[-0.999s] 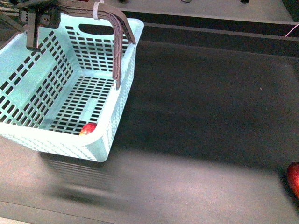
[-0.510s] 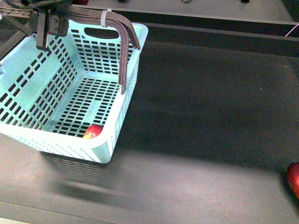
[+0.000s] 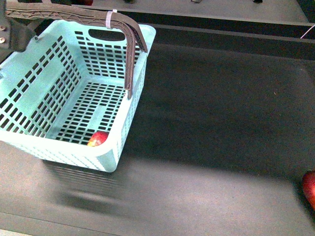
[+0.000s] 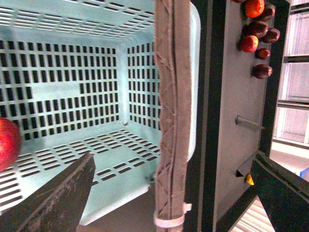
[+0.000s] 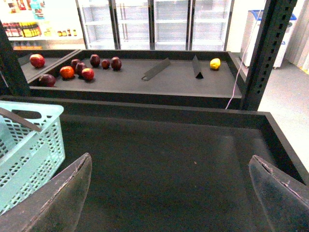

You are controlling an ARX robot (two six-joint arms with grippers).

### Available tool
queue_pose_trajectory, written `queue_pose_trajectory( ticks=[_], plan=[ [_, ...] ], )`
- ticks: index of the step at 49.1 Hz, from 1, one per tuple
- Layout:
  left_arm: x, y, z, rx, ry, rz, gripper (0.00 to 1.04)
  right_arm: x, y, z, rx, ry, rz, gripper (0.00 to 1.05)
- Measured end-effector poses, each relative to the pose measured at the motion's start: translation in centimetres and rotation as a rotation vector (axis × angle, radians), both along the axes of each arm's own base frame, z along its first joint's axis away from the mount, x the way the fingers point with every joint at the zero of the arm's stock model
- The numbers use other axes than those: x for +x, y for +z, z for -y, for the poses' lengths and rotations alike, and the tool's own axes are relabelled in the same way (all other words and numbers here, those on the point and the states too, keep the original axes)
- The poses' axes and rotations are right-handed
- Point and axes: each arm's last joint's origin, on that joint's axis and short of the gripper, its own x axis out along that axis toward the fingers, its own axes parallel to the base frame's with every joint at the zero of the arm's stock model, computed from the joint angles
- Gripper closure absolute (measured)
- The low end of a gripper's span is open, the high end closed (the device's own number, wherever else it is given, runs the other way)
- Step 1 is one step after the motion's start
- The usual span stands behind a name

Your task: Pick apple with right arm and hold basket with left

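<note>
A: Where is our apple (image 3: 98,138) now?

B: It lies inside the basket (image 3: 29,103), on the slotted floor against the near wall, close to the corner. In the left wrist view we see it (image 4: 8,143) at the edge of the picture, resting on the same floor.

A: And do we hold the basket?

B: We judge not firmly. The left gripper (image 4: 169,195) stands with its fingers (image 4: 58,198) wide apart, and the brown handle (image 4: 173,111) passes between them without touching either finger. The handle is raised over the basket, so the gripper seems placed astride it, ready to close. In the front view we see only a small part of the gripper at the far corner of the basket.

A: The right gripper (image 5: 169,193)?

B: Also wide open and empty, above the bare dark worktop (image 5: 159,159), well apart from the basket.

A: What else is around?

B: A darker red apple (image 3: 309,189) lies on the worktop far from the basket, at the picture's edge. Beyond the basket, on a back shelf (image 5: 145,77), are several dark fruits (image 5: 79,67) and a lemon (image 5: 215,63). Nothing stands in the way of the handle
</note>
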Motion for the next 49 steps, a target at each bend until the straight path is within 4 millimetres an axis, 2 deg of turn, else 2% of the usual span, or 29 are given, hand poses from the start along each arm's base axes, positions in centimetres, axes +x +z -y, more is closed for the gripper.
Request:
queue_pose_trajectory(
  ticks=[4, 6, 9, 12, 13, 15, 19, 24, 27, 30, 36, 45, 49],
  plan=[
    [-2.9, 0.7, -0.5, 0.022, 0.02, 0.005, 0.07, 0.0, 0.0, 0.0, 0.0, 0.0, 0.0, 0.09],
    [-3.8, 1.4, -0.6, 0.016, 0.023, 0.027, 0.07, 0.0, 0.0, 0.0, 0.0, 0.0, 0.0, 0.09],
    [-4.1, 2.1, -0.6, 0.011, 0.025, 0.049, 0.07, 0.0, 0.0, 0.0, 0.0, 0.0, 0.0, 0.09],
    [-4.1, 2.0, -0.6, 0.012, 0.017, 0.055, 0.07, 0.0, 0.0, 0.0, 0.0, 0.0, 0.0, 0.09],
    [-4.0, 1.6, -0.6, 0.049, -0.046, 0.095, 0.1, 0.0, 0.0, 0.0, 0.0, 0.0, 0.0, 0.09],
    [-4.2, 0.8, -0.9, 0.131, -0.163, 0.21, 0.17, 0.0, 0.0, 0.0, 0.0, 0.0, 0.0, 0.09],
    [-6.2, -0.9, -2.2, 0.475, -0.353, 0.433, 0.33, 0.0, 0.0, 0.0, 0.0, -0.001, 0.0, 0.09],
    [-8.8, -0.6, -3.9, 0.916, -0.447, 0.555, 0.51, 0.0, 0.0, 0.0, 0.0, 0.0, 0.0, 0.09],
    [-10.1, -0.5, -4.8, 1.09, -0.472, 0.559, 0.62, 0.0, 0.0, 0.0, 0.0, 0.0, 0.0, 0.09],
    [-11.0, -0.8, -5.3, 1.167, -0.494, 0.542, 0.71, 0.0, 0.0, 0.0, 0.0, 0.0, 0.0, 0.09],
    [-13.8, -2.5, -6.6, 1.274, -0.56, 0.498, 1.01, 0.0, 0.0, 0.0, 0.0, 0.0, 0.0, 0.09],
    [-17.0, -3.5, -7.9, 1.3, -0.557, 0.491, 1.01, 0.0, 0.0, 0.0, 0.0, 0.0, 0.0, 0.09],
    [-17.8, -3.7, -8.1, 1.302, -0.561, 0.492, 1.01, 0.0, 0.0, 0.0, 0.0, 0.0, 0.0, 0.09]
  ],
)
